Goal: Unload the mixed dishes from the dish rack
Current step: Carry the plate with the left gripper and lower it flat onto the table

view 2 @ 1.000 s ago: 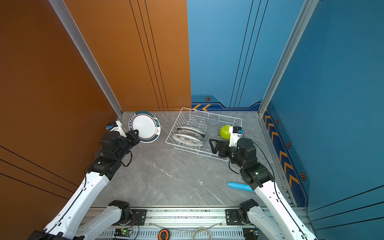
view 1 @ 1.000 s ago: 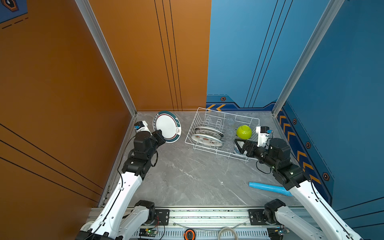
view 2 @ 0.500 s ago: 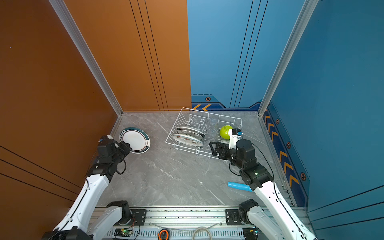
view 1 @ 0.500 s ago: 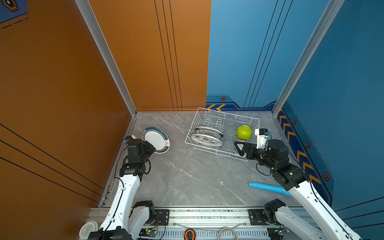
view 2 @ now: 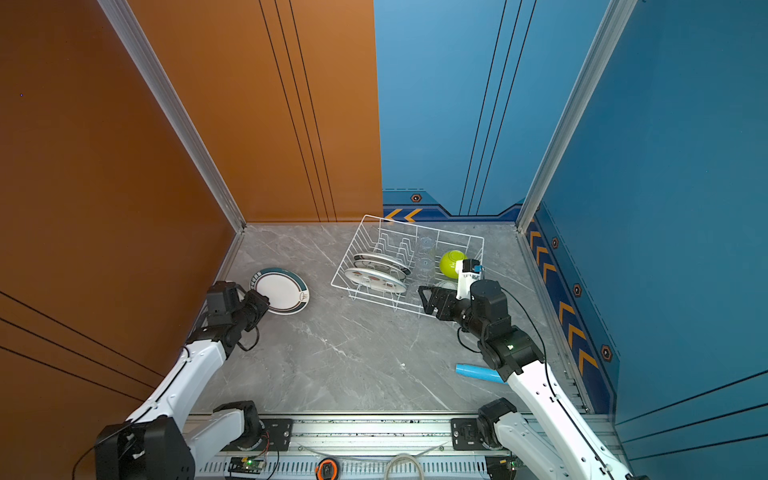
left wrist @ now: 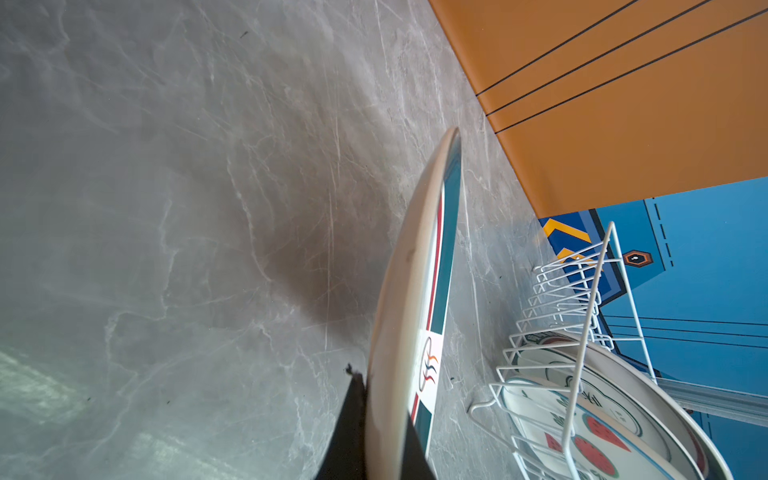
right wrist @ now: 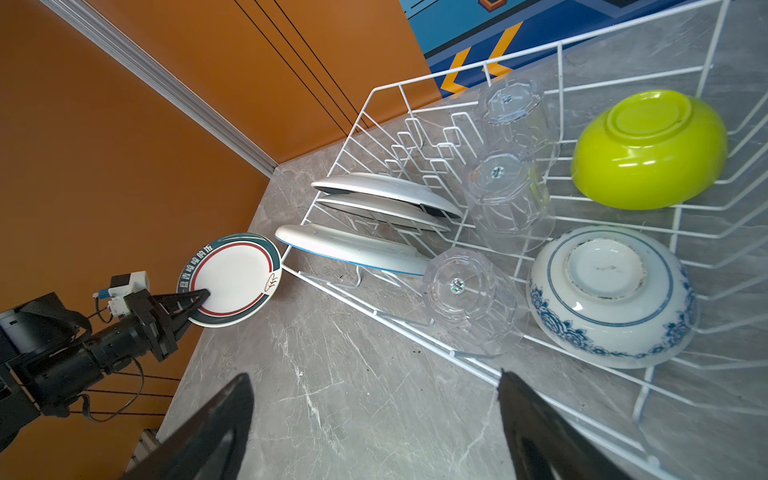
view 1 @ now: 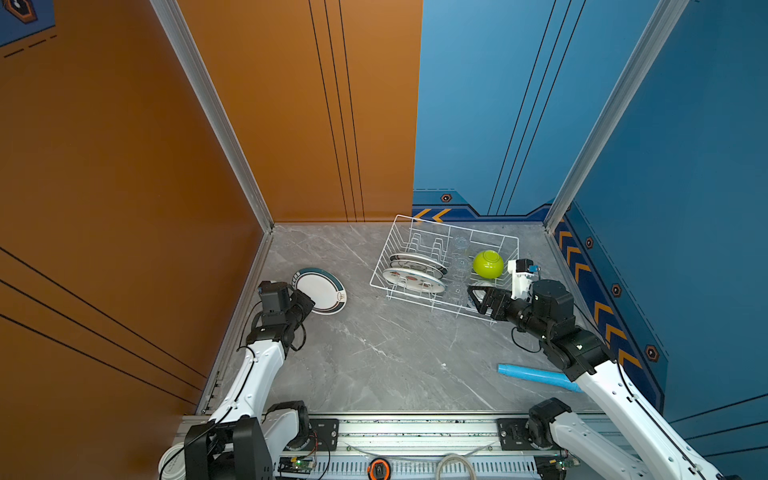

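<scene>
You are placing a plate. Your left gripper (right wrist: 201, 297) is clamping the near rim of the teal-rimmed plate (view 1: 322, 289) with its fingers pinched tight on it. It is holding the plate low and slightly tilted over the grey marble tabletop (view 1: 374, 353), near the orange wall (view 1: 166, 208) and well to the left of the dish rack (view 1: 386, 253). In the left wrist view the plate is casting a close shadow on the stone, but I cannot tell whether its far edge is touching down.

Your right gripper (view 1: 477, 298) is hanging empty with its fingers spread wide, just outside the rack's near right corner. It is pointing toward the nearest glass cup (right wrist: 469, 303) and the blue-and-white patterned bowl (right wrist: 611, 295), and touching neither.

The rest is waiting inside the rack:
- The watermelon-print plate (view 1: 413, 280) is leaning in the dividers, with a dark-rimmed plate (view 1: 416, 261) behind it.
- Two more glass cups (right wrist: 507, 199) are standing upside down along the middle.
- The lime-green bowl (right wrist: 648, 149) is sitting upside down at the far right.

The light blue tube (view 1: 536, 376) is lying on the table beside your right arm, and it is no part of this job.

For the next move, I judge you should be lowering the plate until it is lying flat. Then open the fingers and draw them straight back, so they are not dragging the rim along. On the right side, the rack's wire rail is standing between your fingers and the cup, so you will likely be reaching over it rather than through it.
</scene>
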Robot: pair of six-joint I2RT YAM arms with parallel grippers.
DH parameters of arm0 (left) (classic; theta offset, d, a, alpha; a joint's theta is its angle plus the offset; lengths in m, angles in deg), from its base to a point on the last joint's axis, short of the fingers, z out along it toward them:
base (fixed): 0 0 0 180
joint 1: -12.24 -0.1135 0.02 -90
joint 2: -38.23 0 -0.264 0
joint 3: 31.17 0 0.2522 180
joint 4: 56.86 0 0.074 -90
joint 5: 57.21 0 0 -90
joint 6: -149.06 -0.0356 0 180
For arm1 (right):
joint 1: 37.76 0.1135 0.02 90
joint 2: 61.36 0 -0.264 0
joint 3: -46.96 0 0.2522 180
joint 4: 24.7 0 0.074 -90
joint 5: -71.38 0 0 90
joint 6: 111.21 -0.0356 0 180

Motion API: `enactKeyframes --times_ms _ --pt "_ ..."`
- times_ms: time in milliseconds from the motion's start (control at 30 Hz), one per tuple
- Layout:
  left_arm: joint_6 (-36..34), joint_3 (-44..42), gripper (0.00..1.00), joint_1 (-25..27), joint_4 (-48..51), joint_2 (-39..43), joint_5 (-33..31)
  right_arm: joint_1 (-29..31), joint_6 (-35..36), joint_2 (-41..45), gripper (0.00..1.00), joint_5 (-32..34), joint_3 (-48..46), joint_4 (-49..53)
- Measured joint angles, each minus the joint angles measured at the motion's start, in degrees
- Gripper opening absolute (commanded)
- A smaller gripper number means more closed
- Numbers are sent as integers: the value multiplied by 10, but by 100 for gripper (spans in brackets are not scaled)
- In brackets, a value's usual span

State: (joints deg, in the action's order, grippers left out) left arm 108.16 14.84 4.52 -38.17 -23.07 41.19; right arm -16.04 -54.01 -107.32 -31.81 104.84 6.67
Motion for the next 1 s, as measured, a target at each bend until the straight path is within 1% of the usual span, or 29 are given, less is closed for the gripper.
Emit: enactKeyframes --times_ms 367,867,900,1000 --pt "14 -5 0 -1 -31 -47 23 0 1 -15 92 0 0 0" --pt "14 -8 0 -1 -46 -68 25 0 4 -18 92 6 -1 0" --pt "14 -8 2 -1 -45 -69 25 0 4 -19 92 7 -1 0" --pt "14 -9 12 -1 -46 -69 26 0 4 -23 92 10 -1 0"
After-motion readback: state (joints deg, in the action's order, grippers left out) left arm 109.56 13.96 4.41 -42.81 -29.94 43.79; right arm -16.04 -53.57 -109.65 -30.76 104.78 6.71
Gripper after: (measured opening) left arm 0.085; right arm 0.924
